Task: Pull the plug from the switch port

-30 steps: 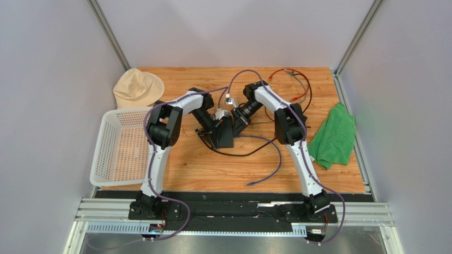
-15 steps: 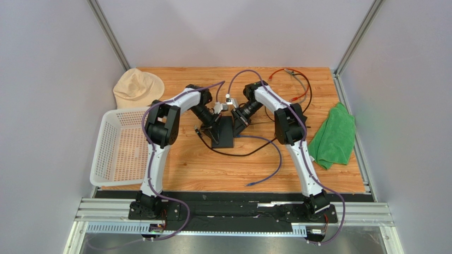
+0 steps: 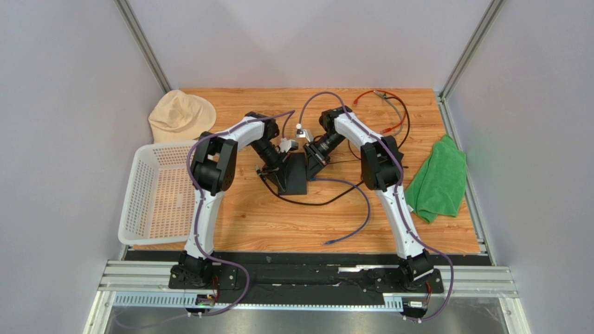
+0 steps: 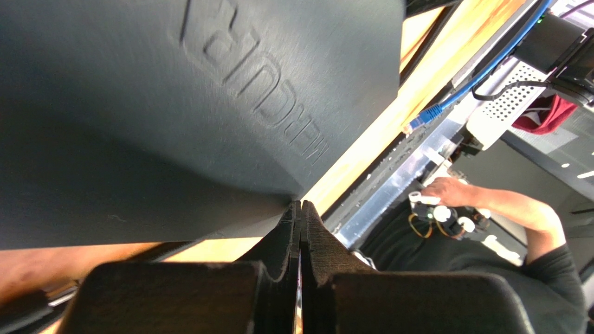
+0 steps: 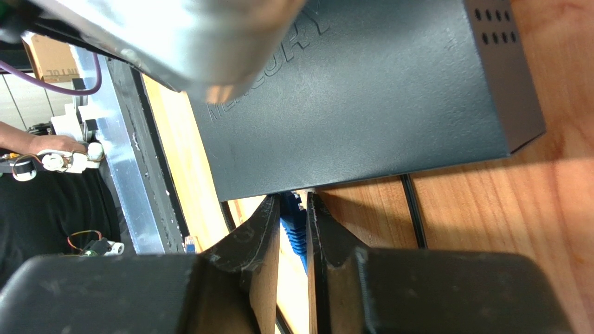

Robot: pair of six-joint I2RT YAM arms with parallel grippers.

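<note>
The flat black switch box lies mid-table. The thin blue-purple cable runs from its right edge, and its free end lies near the front. In the right wrist view the blue plug sits in the port on the box's narrow edge. My right gripper is shut on the plug, one finger on each side. It also shows in the top view. My left gripper is shut and empty, its tips against the box. In the top view it is at the box's far left.
A white basket stands at the left with a beige hat behind it. A green cloth lies at the right. Red and black clip leads lie at the back right. A black cable curves before the box.
My left gripper has moved only slightly. The box has stayed in place. My right arm has hardly moved.
</note>
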